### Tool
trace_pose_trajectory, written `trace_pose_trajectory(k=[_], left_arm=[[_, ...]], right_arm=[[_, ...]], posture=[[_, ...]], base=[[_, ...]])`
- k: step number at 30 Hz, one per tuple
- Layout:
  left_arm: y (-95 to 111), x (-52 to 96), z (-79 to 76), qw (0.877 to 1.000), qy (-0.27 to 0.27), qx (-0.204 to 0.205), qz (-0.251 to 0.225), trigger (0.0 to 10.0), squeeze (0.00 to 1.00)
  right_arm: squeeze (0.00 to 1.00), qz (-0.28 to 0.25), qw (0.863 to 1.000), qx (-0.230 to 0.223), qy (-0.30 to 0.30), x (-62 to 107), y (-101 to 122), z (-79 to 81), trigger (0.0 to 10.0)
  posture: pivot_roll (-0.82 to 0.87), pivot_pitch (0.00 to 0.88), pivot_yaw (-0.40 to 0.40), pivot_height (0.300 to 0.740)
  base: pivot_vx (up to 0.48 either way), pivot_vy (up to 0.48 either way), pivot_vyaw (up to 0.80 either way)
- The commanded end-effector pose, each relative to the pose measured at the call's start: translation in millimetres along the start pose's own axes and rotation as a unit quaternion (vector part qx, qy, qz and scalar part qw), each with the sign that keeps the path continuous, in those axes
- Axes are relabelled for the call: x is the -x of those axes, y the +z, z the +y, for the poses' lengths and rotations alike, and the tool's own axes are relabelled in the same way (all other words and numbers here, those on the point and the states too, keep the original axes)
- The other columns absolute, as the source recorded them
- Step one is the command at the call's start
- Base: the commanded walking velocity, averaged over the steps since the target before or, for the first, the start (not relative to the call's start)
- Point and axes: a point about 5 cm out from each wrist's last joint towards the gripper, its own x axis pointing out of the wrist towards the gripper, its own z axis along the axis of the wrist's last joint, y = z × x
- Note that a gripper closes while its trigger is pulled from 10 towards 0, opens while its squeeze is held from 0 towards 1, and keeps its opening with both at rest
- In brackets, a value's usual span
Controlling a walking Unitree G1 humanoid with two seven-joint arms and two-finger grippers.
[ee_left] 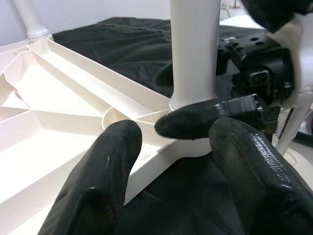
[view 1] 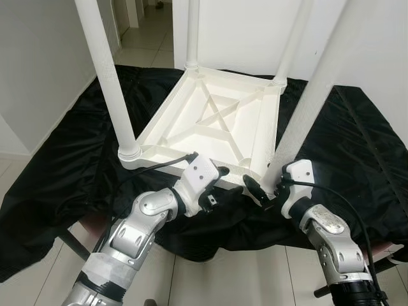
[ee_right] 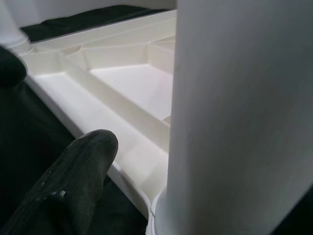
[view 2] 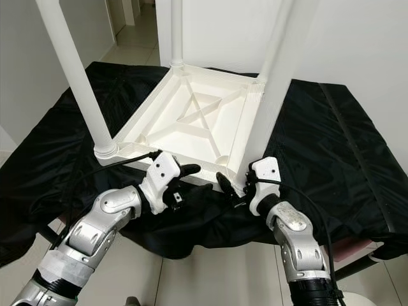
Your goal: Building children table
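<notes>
A: Head views first. Where's the table top?

B: Upside down on a black cloth spread over some low support, ribbed underside up. Four white legs stand in its corner sockets, so the build looks near its end. The step in hand, I'd judge, is seating the near right leg, the one at the corner closest to the right arm.

A: And the grippers?

B: The left gripper sits at the top's near edge, between the two near corners, fingers spread and grasping nothing. The right gripper is at the foot of the near right leg, one finger reaching in front of the socket; I cannot tell from here whether it clamps the leg.

A: Left wrist view?

B: Its two fingers are apart, straddling the top's near edge. Beyond them a finger of the right gripper lies against the collar of the near right leg.

A: Right wrist view?

B: The leg is close up, one black finger beside it with a gap between. The grip stays uncertain.

A: Next move?

B: Probably closing on that leg and twisting or pressing it home while the left steadies the top.

A: Any writing?

B: No brand, label or lettering I can read in any view
</notes>
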Motion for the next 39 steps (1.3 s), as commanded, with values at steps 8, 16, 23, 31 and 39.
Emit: trace_pose_trajectory(k=[8, 16, 23, 31, 39], left_arm=[[-5, 3.1, -2.9, 0.999, -0.027, 0.009, 0.014, 10.0, 0.00], [-11, 6.8, -8.6, 0.999, -0.037, 0.022, 0.025, 10.0, 0.00], [-14, 9.3, -11.3, 0.999, -0.038, 0.016, 0.032, 10.0, 0.00], [-15, 10.0, -15.0, 0.998, -0.038, 0.024, 0.033, 10.0, 0.00], [-16, 9.6, -15.6, 0.998, -0.041, 0.023, 0.035, 10.0, 0.00]], right_arm=[[0.00, 0.028, 0.998, 0.021, 0.060, -11.5, -7, -8.0, 0.0], [0.00, 0.022, 0.995, 0.028, 0.089, -19.2, -3, -7.7, 0.0], [0.00, 0.011, 0.996, 0.032, 0.086, -22.6, -1, -9.6, 0.0], [0.00, -0.001, 1.000, 0.015, -0.013, -22.6, 3, -11.5, 10.0], [0.00, -0.003, 0.994, -0.029, -0.104, -19.9, 1, -6.9, 10.0]], posture=[[-0.01, 0.050, -0.005, 0.740], [0.00, 0.044, -0.029, 0.740], [0.01, 0.047, -0.050, 0.740], [0.00, 0.057, -0.048, 0.740], [-0.01, 0.052, -0.052, 0.740]], base=[[0.000, 0.000, 0.00], [0.000, 0.000, 0.00], [0.000, 0.000, 0.00], [0.000, 0.000, 0.00], [0.000, 0.000, 0.00]])
